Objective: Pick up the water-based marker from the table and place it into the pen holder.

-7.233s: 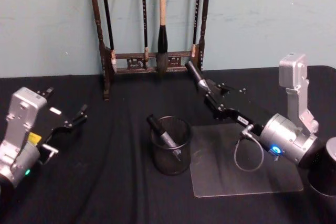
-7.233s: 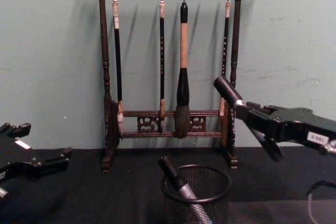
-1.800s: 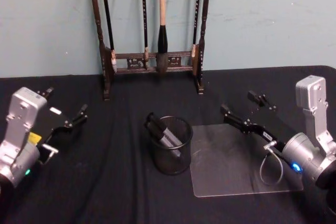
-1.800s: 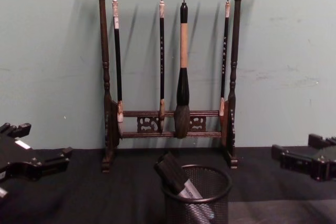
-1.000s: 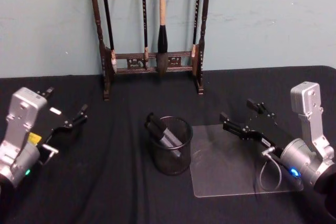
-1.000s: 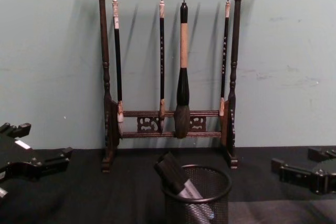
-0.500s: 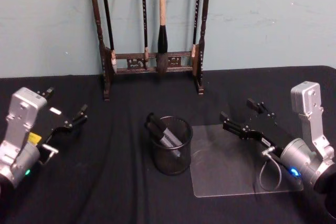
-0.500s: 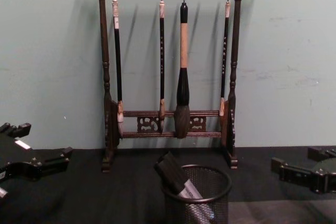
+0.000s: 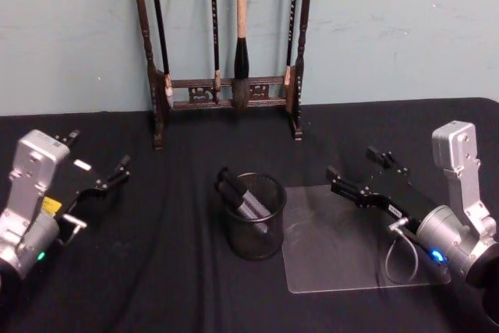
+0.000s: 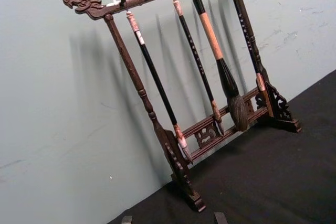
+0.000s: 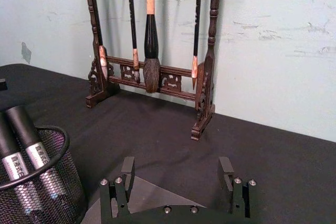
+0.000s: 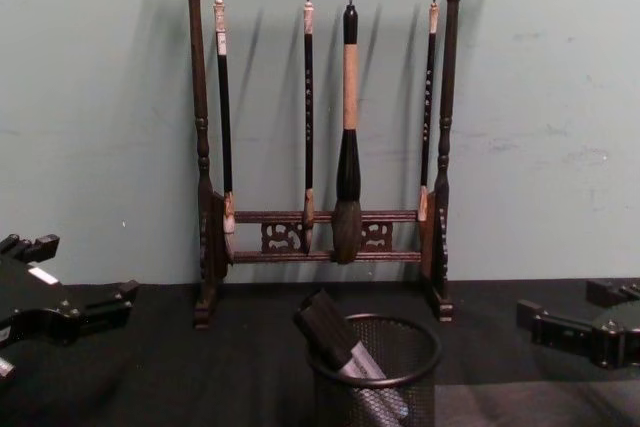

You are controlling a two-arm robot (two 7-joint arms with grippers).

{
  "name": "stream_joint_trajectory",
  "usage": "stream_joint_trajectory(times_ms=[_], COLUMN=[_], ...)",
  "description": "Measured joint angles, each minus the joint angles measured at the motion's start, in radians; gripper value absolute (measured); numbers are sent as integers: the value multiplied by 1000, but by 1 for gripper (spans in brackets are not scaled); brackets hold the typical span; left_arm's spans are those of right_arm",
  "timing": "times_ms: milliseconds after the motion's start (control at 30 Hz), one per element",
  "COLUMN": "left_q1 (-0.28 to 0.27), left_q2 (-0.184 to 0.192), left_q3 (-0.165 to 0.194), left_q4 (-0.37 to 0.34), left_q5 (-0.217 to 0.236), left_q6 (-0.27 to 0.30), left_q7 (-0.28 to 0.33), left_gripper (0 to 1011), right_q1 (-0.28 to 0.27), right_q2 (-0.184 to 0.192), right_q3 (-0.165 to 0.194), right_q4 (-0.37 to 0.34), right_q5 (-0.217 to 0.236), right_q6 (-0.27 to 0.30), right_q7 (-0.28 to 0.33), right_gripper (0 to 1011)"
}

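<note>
The black wire-mesh pen holder stands mid-table, with two grey, black-capped water-based markers leaning inside it toward the left. In the chest view the markers poke above the holder's rim. My right gripper hovers open and empty to the right of the holder, over the clear mat. Its wrist view shows the fingers spread apart, with the holder and markers off to one side. My left gripper rests open at the far left.
A tall dark wooden rack hung with calligraphy brushes stands at the back against the wall. A clear plastic mat lies on the black cloth right of the holder. The right gripper and left gripper sit at the chest view's edges.
The right gripper earlier held a marker above the holder. That marker now lies in the holder beside the first, and the gripper has opened and drawn back right. The left arm stayed still.
</note>
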Motion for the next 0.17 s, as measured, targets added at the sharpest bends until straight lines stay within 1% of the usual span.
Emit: stream_joint_trajectory(times_ms=[167], left_q1=[0], left_q2=[0], left_q3=[0], left_q4=[0], left_q5=[0], left_q6=[0], left_q7=[0], left_gripper=[1009], right_q1=[0], right_q2=[0], right_q3=[0], right_q4=[0], right_q5=[0], right_q6=[0], right_q7=[0], right_gripper=[1003])
